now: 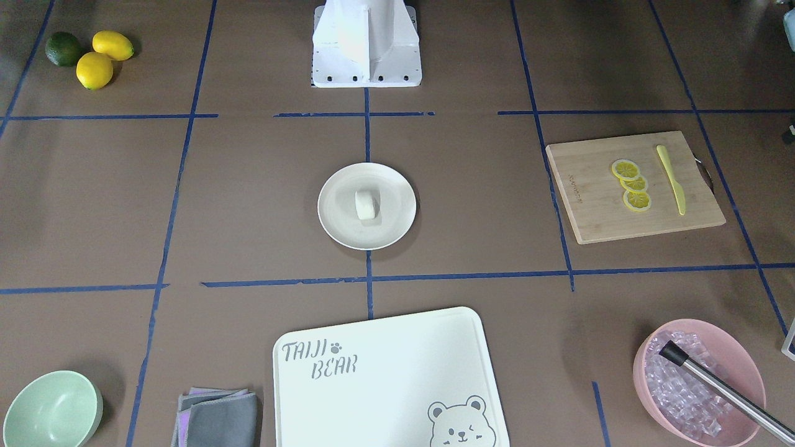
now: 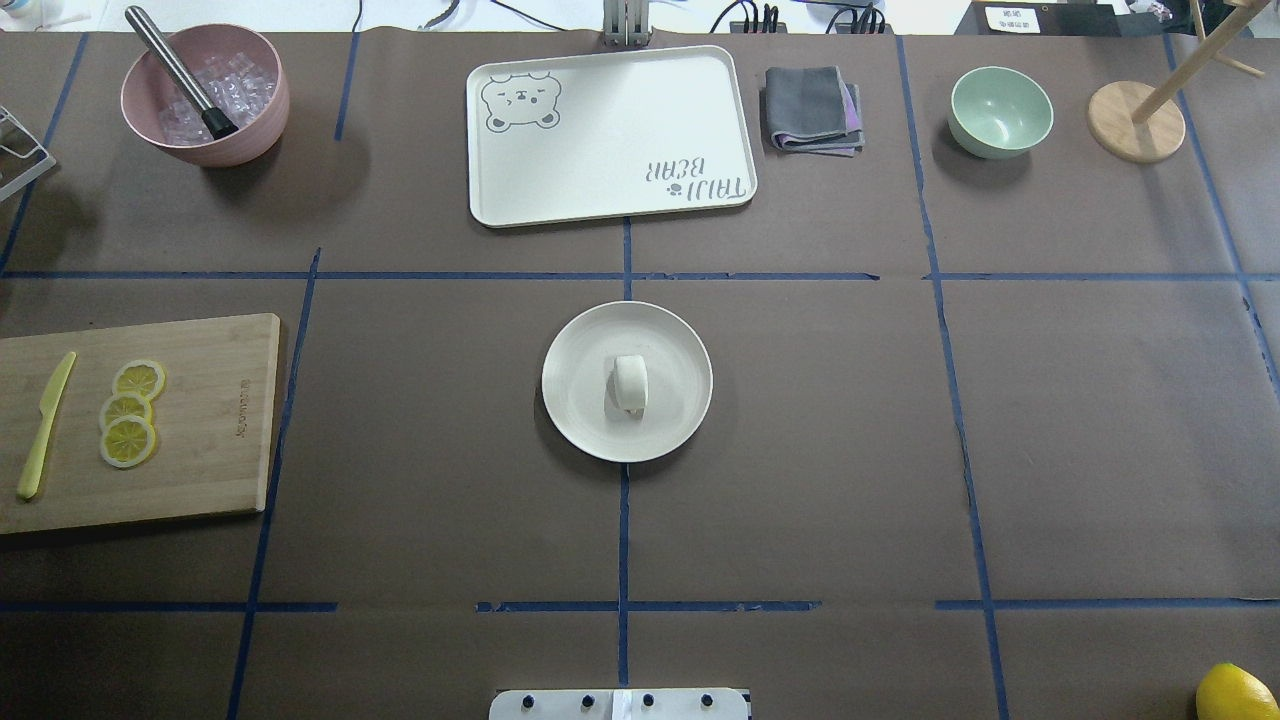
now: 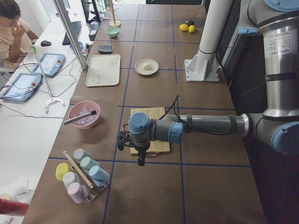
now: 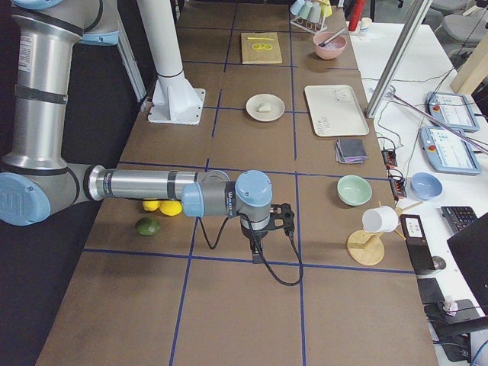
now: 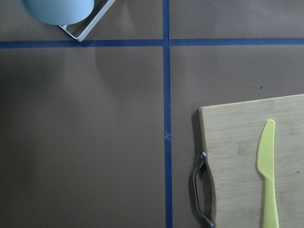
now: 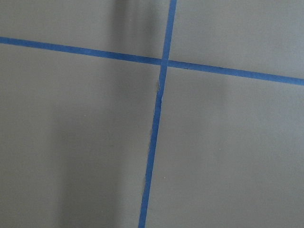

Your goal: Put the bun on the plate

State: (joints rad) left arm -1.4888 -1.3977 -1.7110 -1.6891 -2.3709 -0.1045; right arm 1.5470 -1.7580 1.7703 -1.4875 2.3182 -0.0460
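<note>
The white bun [image 1: 366, 204] lies on its side at the middle of the round cream plate [image 1: 335, 226], at the table's centre; the overhead view shows the bun [image 2: 630, 384] on the plate [image 2: 580, 425] too. No gripper is near them. My left gripper [image 3: 123, 140] hangs over the table's left end beside the wooden board, far from the plate [image 3: 140, 71]. Over the right end my right gripper [image 4: 285, 218] hovers above bare paper, far from the plate [image 4: 252, 114]. I cannot tell whether either is open or shut. Neither wrist view shows fingers.
A wooden board [image 2: 210, 420] carries lemon slices [image 2: 128, 412] and a yellow knife [image 2: 45, 425]. At the far side are a pink ice bowl [image 2: 250, 120], bear board [image 2: 610, 130], grey cloth [image 2: 810, 108], green bowl [image 2: 1000, 110]. Lemons and lime [image 1: 93, 53] sit near the base. A person [image 3: 11, 32] sits at the side desk.
</note>
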